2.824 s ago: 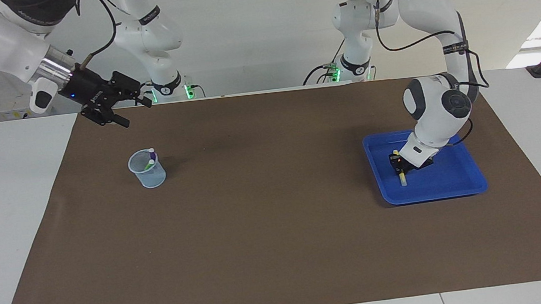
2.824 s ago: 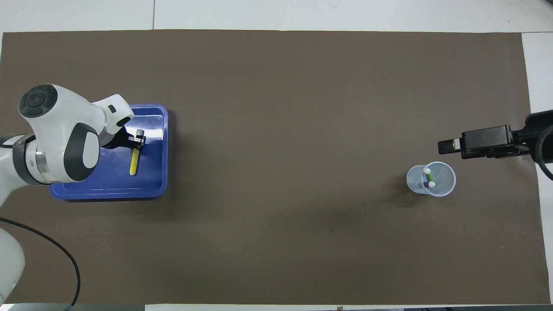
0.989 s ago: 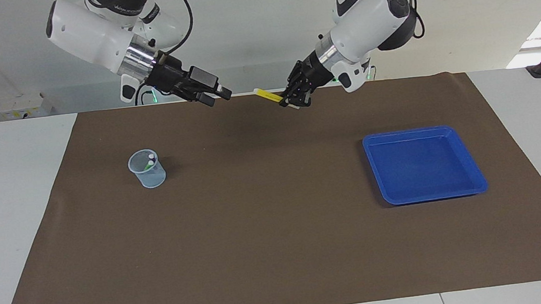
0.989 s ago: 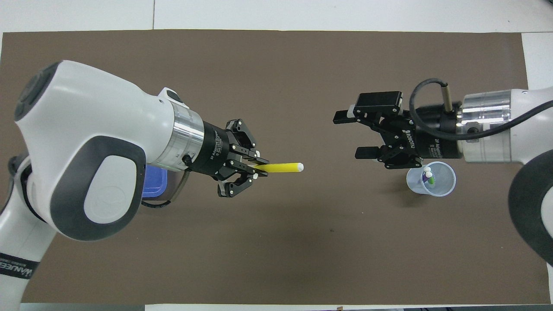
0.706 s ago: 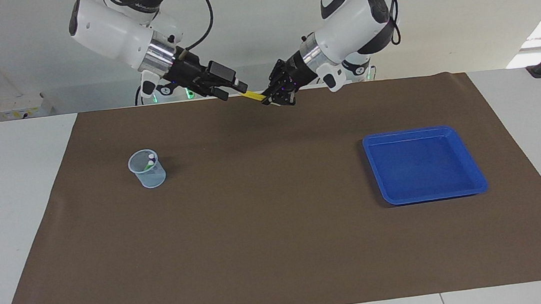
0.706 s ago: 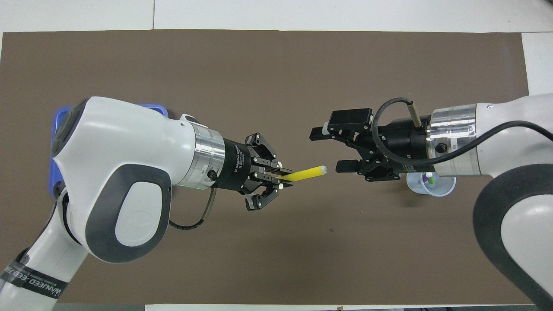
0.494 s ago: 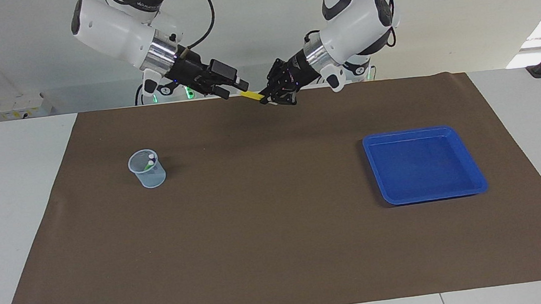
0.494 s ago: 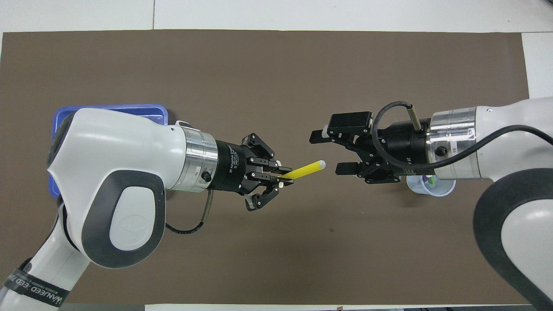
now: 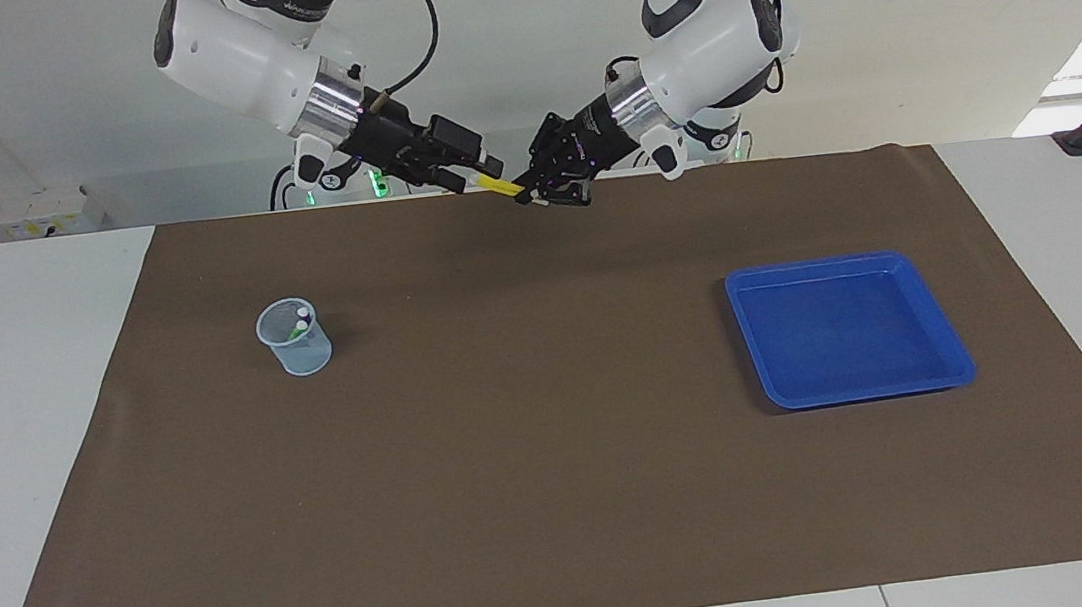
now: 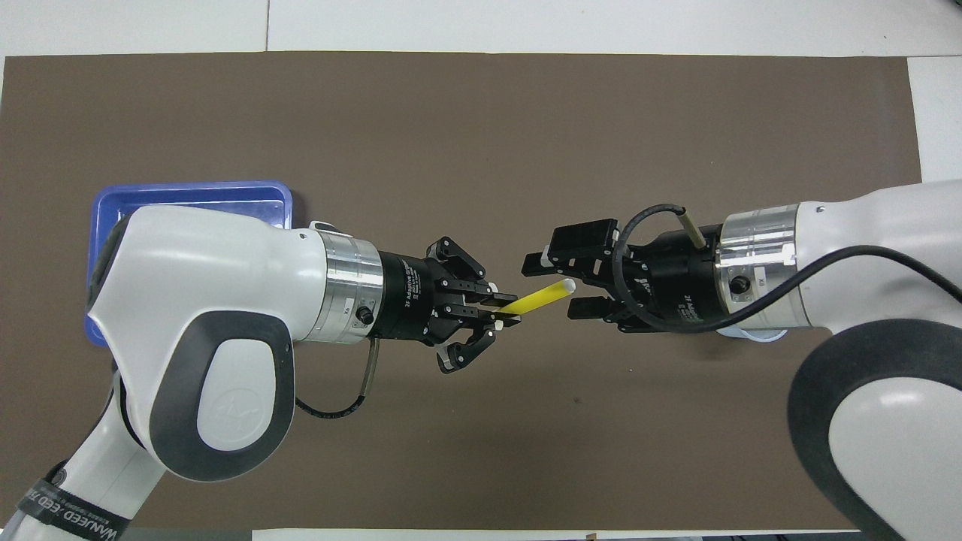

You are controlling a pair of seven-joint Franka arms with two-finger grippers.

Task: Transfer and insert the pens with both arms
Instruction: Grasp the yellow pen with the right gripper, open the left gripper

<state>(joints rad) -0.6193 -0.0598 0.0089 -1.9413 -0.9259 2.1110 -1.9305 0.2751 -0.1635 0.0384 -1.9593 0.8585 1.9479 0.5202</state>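
Observation:
My left gripper (image 10: 502,309) (image 9: 533,194) is shut on the tail of the yellow pen (image 10: 535,299) (image 9: 499,185) and holds it in the air over the middle of the mat. The pen's pale cap end points at my right gripper (image 10: 560,285) (image 9: 479,171). That gripper is open, with one finger on each side of the cap end; I cannot tell whether they touch it. Toward the right arm's end of the table stands a clear cup (image 9: 294,337) holding two pens with pale caps up, one of them green (image 9: 295,331). In the overhead view my right wrist hides almost all of the cup.
A blue tray (image 9: 870,396) (image 10: 188,185) lies on the brown mat (image 9: 538,465) toward the left arm's end of the table, with nothing in it. My left arm covers part of it in the overhead view.
Both grippers have closed the gap between them. The pen's cap end, short of the right gripper's fingers a second ago, now lies between them, and those fingers stand slightly narrower.

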